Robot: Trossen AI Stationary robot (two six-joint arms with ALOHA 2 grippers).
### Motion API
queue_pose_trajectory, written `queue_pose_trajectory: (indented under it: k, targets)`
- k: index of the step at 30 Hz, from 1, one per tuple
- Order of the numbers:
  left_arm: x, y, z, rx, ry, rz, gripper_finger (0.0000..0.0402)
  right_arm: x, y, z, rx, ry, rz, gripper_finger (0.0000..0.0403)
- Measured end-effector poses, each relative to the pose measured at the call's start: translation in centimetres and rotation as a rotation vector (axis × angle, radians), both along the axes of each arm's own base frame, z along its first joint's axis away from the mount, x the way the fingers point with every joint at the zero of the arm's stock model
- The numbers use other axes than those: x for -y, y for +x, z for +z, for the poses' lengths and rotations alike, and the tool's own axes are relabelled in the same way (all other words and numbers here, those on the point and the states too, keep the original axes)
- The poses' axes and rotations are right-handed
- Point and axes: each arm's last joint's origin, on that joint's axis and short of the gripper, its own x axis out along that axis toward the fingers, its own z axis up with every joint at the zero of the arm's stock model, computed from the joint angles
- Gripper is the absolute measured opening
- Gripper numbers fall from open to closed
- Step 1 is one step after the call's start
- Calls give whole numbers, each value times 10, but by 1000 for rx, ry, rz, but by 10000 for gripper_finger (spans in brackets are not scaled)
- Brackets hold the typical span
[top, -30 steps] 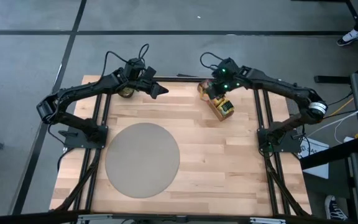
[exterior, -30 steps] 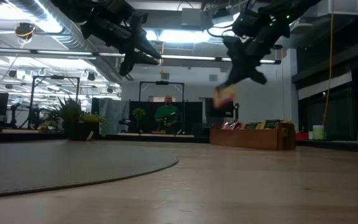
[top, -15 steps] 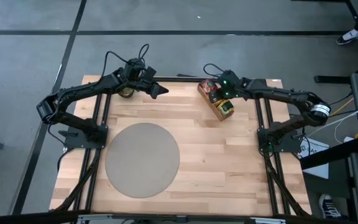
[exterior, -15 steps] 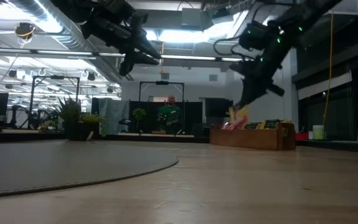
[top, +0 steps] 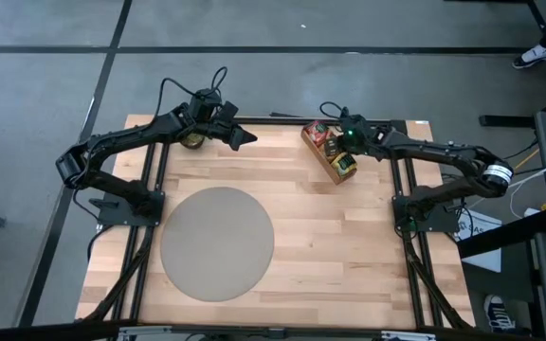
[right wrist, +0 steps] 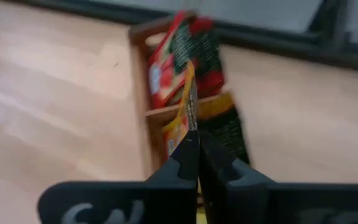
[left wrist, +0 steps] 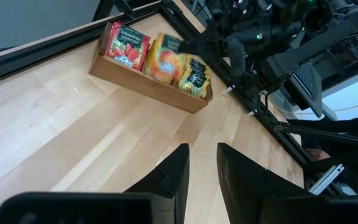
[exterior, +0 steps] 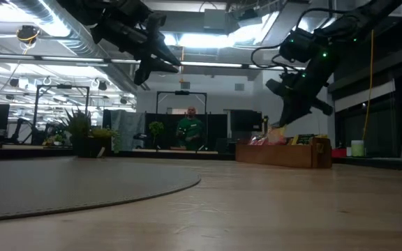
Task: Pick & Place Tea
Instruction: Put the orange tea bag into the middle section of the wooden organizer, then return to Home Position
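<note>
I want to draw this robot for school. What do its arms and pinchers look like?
Two thin black arms with chunky joints. Black cables loop above the left gripper and right gripper. Small green lights glow on the right arm's wrist, and a silver-white ring sits at its elbow. Each gripper has two flat, dark fingers that narrow toward the tips.

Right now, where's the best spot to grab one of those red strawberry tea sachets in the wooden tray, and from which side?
Probably its top edge, from above. The red strawberry sachets stand upright on edge in the end compartment of the wooden tray, whose walls hide their lower part. Only the upper edge is free, so thin fingers should pinch across its flat faces.
</note>
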Motion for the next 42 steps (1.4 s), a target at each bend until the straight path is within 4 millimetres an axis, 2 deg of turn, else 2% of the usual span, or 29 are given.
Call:
queue_pose_trajectory:
  k: [7,26,42]
  targets:
    - [0,0,0,0,0,0,77,-2,-6,3,-41,-20,-39,2]
    - [0,0,0,5,4,1,75,-6,4,-3,-47,-49,-68,18]
    - [0,0,0,5,4,1,79,-6,4,-3,-60,-57,-52,128]
